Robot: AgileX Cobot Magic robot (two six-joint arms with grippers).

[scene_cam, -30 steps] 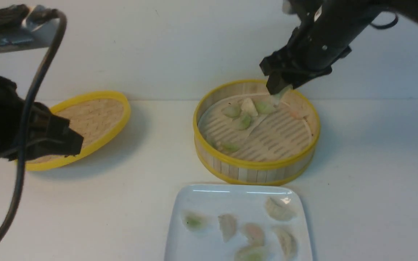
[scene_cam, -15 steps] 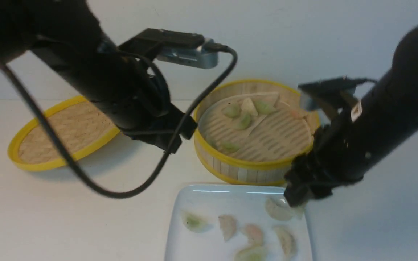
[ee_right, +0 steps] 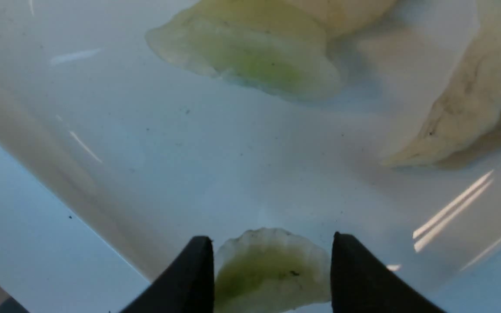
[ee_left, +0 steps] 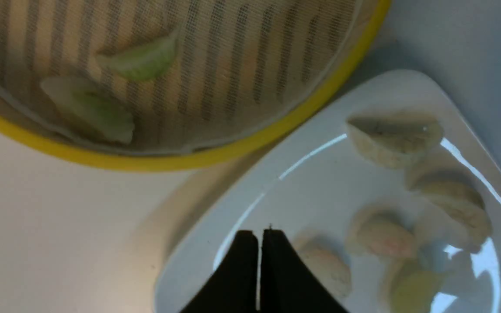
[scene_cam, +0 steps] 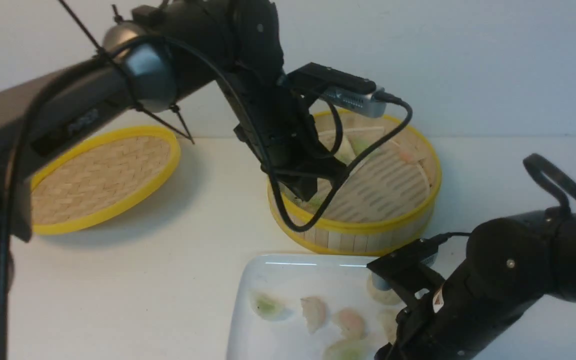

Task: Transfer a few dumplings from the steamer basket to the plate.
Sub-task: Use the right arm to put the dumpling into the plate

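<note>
The steamer basket (scene_cam: 368,231) stands mid-table with a few dumplings (ee_left: 139,61) on its cloth-lined floor. In front of it, several dumplings (scene_cam: 349,321) lie on the white plate (scene_cam: 288,272). My left gripper (scene_cam: 307,192) hangs shut and empty over the basket's front-left rim; in the left wrist view its tips (ee_left: 259,232) are pressed together. My right arm (scene_cam: 468,305) is low over the plate's right side. In the right wrist view the right gripper (ee_right: 270,241) is shut on a green-filled dumpling (ee_right: 268,274) just above the plate (ee_right: 242,174), near its edge.
The flat woven lid (scene_cam: 98,180) with a yellow rim lies tilted at the left of the white table. The left arm's cable (scene_cam: 288,220) loops down over the basket's front wall. A pale wall runs behind the table.
My right arm came from the basket's far rim down to the plate's right side with the dumpling. My left arm swung from the far left to over the basket's front-left rim.
</note>
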